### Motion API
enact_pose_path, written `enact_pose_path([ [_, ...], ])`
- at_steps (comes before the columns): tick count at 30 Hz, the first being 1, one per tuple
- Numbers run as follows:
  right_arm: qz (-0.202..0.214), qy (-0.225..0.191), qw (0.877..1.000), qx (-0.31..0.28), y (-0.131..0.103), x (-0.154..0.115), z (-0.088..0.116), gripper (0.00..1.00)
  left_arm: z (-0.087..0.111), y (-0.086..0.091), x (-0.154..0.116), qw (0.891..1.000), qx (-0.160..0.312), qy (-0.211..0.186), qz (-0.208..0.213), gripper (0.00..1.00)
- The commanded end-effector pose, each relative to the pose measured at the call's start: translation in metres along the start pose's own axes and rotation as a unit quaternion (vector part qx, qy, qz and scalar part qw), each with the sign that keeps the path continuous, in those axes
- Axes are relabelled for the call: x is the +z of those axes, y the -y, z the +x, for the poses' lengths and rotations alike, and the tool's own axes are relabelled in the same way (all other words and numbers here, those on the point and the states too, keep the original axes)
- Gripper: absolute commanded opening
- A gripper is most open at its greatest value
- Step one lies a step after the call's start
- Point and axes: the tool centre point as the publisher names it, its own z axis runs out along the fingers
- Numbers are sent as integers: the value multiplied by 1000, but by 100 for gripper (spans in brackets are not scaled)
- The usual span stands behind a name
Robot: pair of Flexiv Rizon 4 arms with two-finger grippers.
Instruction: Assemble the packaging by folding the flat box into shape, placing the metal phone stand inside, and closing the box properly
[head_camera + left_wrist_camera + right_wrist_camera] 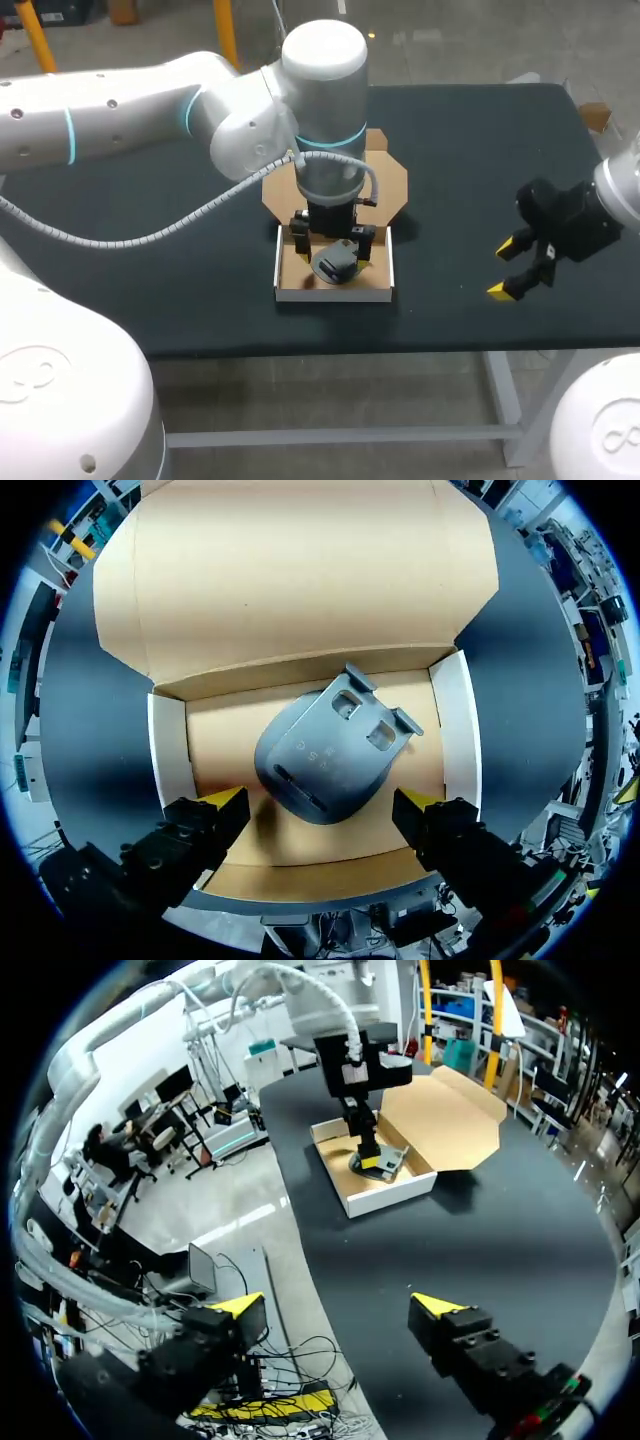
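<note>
Phone stand lies flat on the floor of the box, roughly centred and turned at a slant to the walls, its rounded base toward the left gripper and its two cut-outs toward the hinge. Judged as handling: dark metal, rigid, probably heavy for its size and smooth-faced, so it could slide under a glancing touch. If it needs shifting, grip across the narrower sides of the base, not the thin hooked end. The box is light card, white outside and brown inside, already folded into a tray. Its walls look easy to dent or to drag across the table. The lid lies open and flat behind the tray with its side flaps spread, and looks floppy along the crease. My guess is it is best lifted from the far edge while the tray is steadied. Left arm comes in from the left side and points straight down over the tray, wrist vertical. Its jaws are spread, one yellow tip to each side of the stand's base, with a gap showing on both sides, so nothing is gripped. Right gripper hangs over bare table well to the right of the box, angled toward it, jaws wide apart and empty. Closing step not yet done.
</note>
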Motion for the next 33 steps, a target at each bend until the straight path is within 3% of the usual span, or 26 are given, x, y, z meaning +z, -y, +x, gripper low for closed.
enact_pose_path([
  [1,-2,-1,1000,-1,0,-1,0,100,4,-7,4,1000,-2,4,1,100],
  [33,-2,-1,1000,-1,0,-1,0,100,26,-83,14,999,-45,24,-19,100],
])
